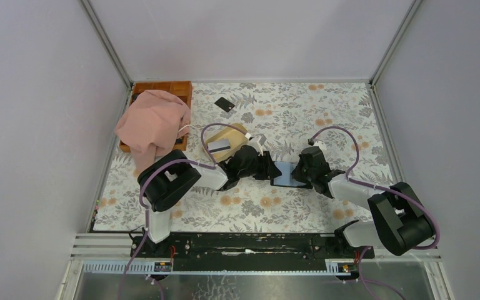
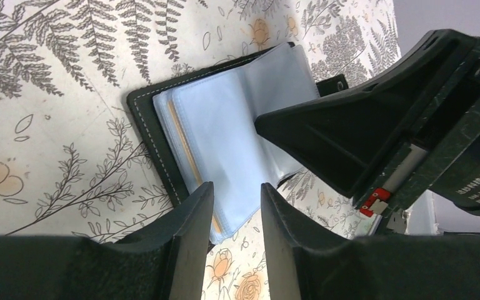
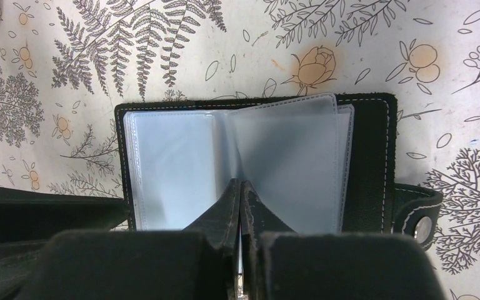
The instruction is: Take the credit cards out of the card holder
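The card holder [image 1: 284, 174] lies open on the table between my two grippers, with its blue-grey clear sleeves [image 3: 287, 162] fanned up. One black credit card [image 1: 225, 104] lies flat at the back of the table. A light card with a dark stripe [image 1: 219, 149] rests in the beige dish [image 1: 236, 134]. My left gripper [image 2: 237, 187] is partly shut, its fingers over the holder's near sleeve edge [image 2: 237, 125]. A thin tan edge [image 2: 184, 147] shows between the sleeves. My right gripper [image 3: 240, 185] is shut, its tips resting on the sleeves at the holder's fold. The holder's strap with a stud [image 3: 422, 226] sticks out to the right.
A wooden tray [image 1: 162, 90] at the back left is partly covered by a pink cloth [image 1: 153, 125]. White walls and metal rails close in the floral table mat on three sides. My right gripper's body [image 2: 381, 119] fills the right of the left wrist view.
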Robot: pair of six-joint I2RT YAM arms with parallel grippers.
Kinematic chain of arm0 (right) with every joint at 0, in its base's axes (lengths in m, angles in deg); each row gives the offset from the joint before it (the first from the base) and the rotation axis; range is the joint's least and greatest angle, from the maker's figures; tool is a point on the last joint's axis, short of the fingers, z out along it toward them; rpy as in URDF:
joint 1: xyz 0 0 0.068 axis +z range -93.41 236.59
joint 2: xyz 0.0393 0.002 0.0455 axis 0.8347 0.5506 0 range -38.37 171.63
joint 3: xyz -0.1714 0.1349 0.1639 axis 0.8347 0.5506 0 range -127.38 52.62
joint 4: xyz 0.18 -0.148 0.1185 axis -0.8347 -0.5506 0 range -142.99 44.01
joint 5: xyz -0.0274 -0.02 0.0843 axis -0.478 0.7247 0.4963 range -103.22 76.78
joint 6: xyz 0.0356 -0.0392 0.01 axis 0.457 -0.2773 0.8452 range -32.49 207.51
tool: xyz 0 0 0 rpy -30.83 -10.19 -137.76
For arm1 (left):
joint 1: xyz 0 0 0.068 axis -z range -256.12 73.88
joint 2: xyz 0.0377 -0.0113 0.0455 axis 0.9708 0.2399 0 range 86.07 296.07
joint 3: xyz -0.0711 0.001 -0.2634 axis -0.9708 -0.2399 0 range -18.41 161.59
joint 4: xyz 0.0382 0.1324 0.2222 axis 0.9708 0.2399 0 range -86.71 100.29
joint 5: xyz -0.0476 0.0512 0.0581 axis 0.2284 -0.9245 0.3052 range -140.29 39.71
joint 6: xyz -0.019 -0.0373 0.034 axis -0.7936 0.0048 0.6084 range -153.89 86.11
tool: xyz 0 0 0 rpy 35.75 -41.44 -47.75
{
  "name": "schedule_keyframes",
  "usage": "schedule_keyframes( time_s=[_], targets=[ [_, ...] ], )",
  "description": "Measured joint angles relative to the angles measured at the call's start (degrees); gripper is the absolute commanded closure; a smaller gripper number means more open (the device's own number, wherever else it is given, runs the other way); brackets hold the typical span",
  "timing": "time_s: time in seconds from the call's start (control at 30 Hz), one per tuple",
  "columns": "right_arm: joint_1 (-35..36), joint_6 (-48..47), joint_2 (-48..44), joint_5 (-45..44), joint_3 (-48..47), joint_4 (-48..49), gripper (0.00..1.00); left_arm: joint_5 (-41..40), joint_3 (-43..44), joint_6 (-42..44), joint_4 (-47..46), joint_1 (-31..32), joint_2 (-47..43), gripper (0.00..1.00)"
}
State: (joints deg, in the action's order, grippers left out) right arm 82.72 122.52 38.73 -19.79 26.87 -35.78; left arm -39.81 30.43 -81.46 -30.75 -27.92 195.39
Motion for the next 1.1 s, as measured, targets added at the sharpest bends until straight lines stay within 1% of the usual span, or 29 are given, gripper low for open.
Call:
schedule_keyframes(
  time_s=[0.23, 0.6, 0.9, 1.1],
  targets=[
    [0.00, 0.00, 0.00, 0.02, 0.00, 0.00, 1.00, -0.26, -0.22, 0.17, 0.68, -0.07, 0.07, 0.59],
    [-0.04, 0.00, 0.02, 0.04, 0.00, 0.04, 1.00, 1.66, 0.63, -0.76, -1.57, -0.39, 2.69, 0.59],
    [-0.07, -0.09, -0.09, 0.04, 0.00, 0.00, 1.00, 4.55, 0.63, -3.80, -5.27, -1.11, 4.28, 0.59],
    [-0.74, -0.66, -0.76, -1.25, 0.35, -0.33, 1.00, 7.37, 0.63, -7.93, -11.41, -1.68, 7.34, 0.59]
  ],
)
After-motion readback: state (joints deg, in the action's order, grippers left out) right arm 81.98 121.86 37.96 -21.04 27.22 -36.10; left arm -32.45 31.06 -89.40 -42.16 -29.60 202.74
